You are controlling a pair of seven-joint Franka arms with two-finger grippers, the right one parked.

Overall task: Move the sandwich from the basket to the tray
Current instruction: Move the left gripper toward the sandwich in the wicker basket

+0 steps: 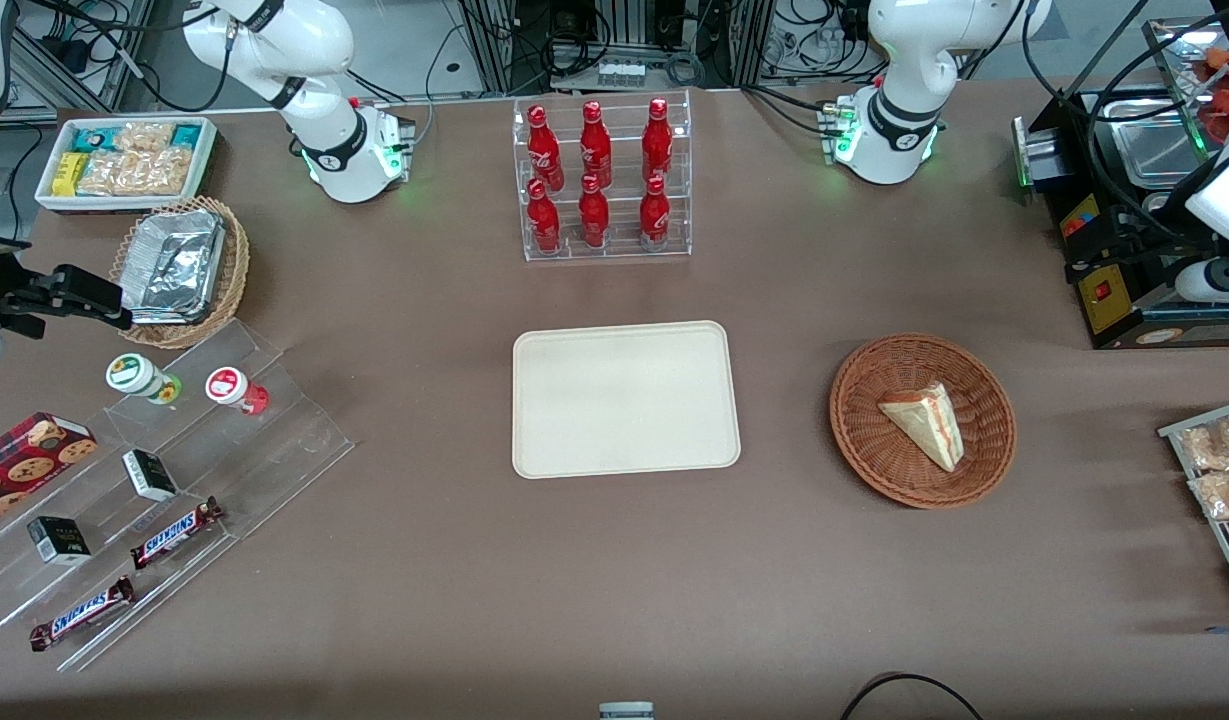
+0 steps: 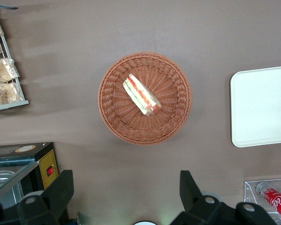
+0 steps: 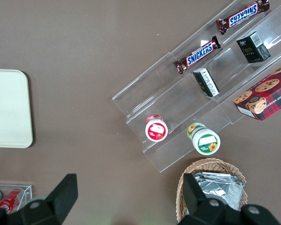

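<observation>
The tray [image 1: 626, 399] lies flat in the middle of the table [image 1: 454, 560], bare, nearer the front camera than the rack of red bottles [image 1: 602, 178]. Toward the working arm's end sits the basket [image 1: 864, 440], well apart from the tray, with open table between them. The sandwich [image 1: 926, 424] rests inside it, on its side on the weave, its thick end clear of the basket's wall and its filling edge showing red and green in the wrist view [image 2: 141, 95].

The gripper [image 2: 126, 197] hangs high above the table beside the basket, nearer the bottle rack than the basket is, looking straight down. Its two fingers [image 2: 60, 190] stand wide apart with nothing between them. From the front the hand itself seems to sit at the frame's edge, mostly out of sight, about half a metre above the table.

The job looks to be at its very start: the reach toward the basket, with no contact made. The next move calls for bringing the gripper over the sandwich, turning the wrist so the fingers straddle the wedge across its narrow width, then descending into the basket without catching the rim. The clear wrap may be slippery, so a low, centred grip seems wise.
</observation>
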